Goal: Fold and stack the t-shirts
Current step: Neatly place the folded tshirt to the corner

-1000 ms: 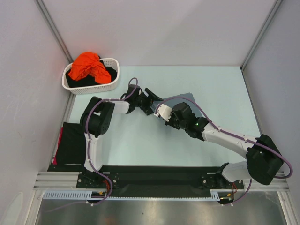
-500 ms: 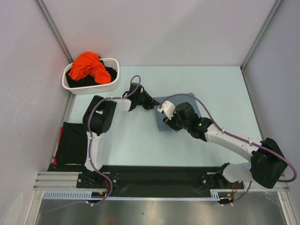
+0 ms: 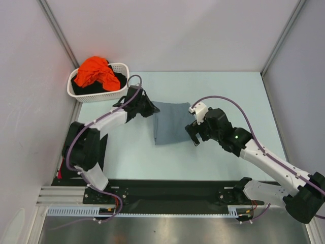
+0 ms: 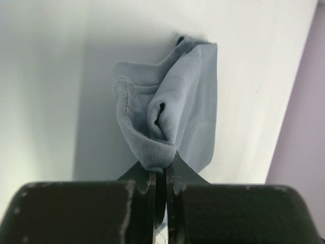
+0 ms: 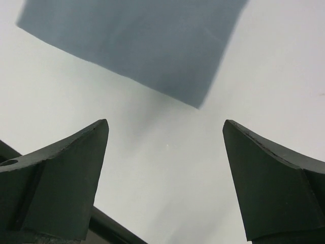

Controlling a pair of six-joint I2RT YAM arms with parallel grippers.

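Note:
A folded grey-blue t-shirt point(image 3: 171, 123) lies in the middle of the table with its upper left corner lifted. My left gripper point(image 3: 147, 109) is shut on its upper left corner, and the left wrist view shows the bunched cloth point(image 4: 170, 114) pinched between the fingertips of that gripper point(image 4: 159, 170). My right gripper point(image 3: 193, 134) stands open just off the shirt's right edge, holding nothing. In the right wrist view the shirt's corner point(image 5: 137, 40) lies beyond my gripper point(image 5: 165, 147), with bare table between the fingers. An orange t-shirt point(image 3: 95, 72) and a black one point(image 3: 120, 80) sit in the basket.
The white basket point(image 3: 91, 95) stands at the back left corner. A dark folded pile point(image 3: 77, 154) lies at the table's left edge beside the left arm's base. Walls close in on the left, right and back.
My left gripper shut on the shirt's corner and drew it left. My right gripper opened, let go of the shirt and backed away to the right.

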